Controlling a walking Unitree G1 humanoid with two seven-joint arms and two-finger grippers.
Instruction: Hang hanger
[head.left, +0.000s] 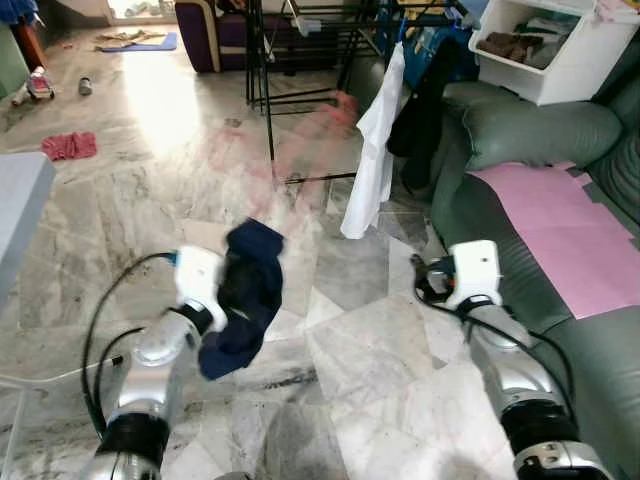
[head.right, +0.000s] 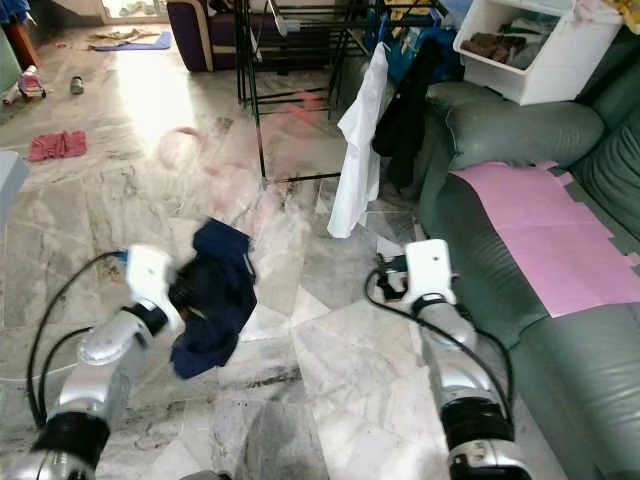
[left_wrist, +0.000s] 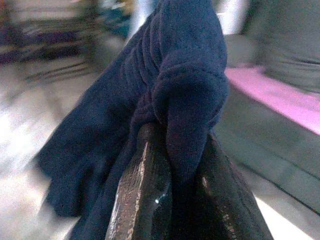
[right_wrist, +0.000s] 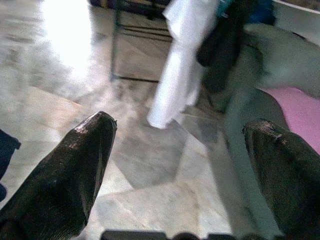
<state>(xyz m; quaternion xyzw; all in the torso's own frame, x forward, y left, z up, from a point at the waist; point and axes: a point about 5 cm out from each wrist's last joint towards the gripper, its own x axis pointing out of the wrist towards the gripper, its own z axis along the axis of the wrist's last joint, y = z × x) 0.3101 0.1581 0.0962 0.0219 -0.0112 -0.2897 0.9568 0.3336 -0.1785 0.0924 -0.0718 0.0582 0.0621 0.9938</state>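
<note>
The left hand (left_wrist: 170, 165) holds a dark blue cloth (head.left: 245, 295) tight between its two black fingers (left_wrist: 137, 195); the cloth hangs down over the marble floor (head.left: 360, 350); the right hand (right_wrist: 180, 170) is spread wide and holds nothing; a white shirt (head.left: 375, 150) and a black garment (head.left: 420, 105) hang on the black rack (head.left: 300, 60) just beside the green sofa (head.left: 530, 130); I cannot make out a hanger.

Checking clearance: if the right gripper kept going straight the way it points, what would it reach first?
Likely the white garment hanging off the drying rack, past bare marble floor. The right gripper is open and empty; depth is uncertain.
</note>
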